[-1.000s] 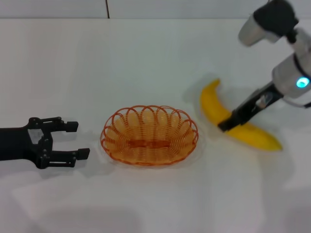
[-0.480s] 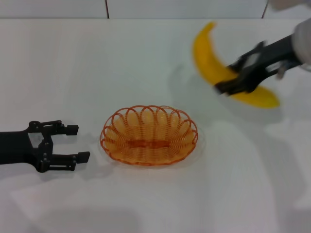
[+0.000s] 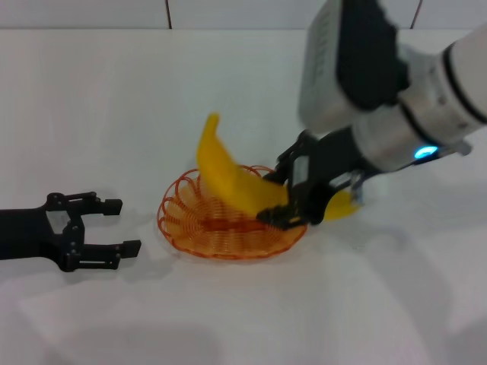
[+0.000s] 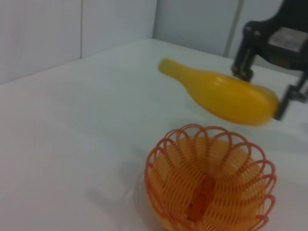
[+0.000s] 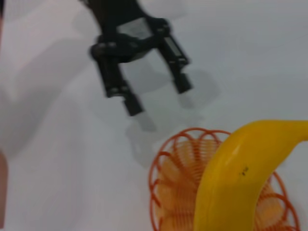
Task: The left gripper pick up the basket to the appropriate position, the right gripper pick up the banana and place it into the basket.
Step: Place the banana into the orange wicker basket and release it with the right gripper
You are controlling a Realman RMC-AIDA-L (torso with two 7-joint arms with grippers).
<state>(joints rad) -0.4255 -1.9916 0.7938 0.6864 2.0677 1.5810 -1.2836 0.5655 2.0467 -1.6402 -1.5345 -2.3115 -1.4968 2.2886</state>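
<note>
The orange wire basket stands on the white table at the middle of the head view, and shows in the left wrist view and the right wrist view. My right gripper is shut on the yellow banana and holds it tilted just above the basket. The banana also shows in the left wrist view and the right wrist view. My left gripper lies open and empty on the table to the left of the basket, a short gap from its rim; it shows in the right wrist view.
The white table spreads all around the basket. A wall with panel seams runs along the table's far edge.
My right gripper has lifted the banana from the table at the right, swung it up and leftward, and now holds it over the basket. The left gripper and the basket have stayed put.
</note>
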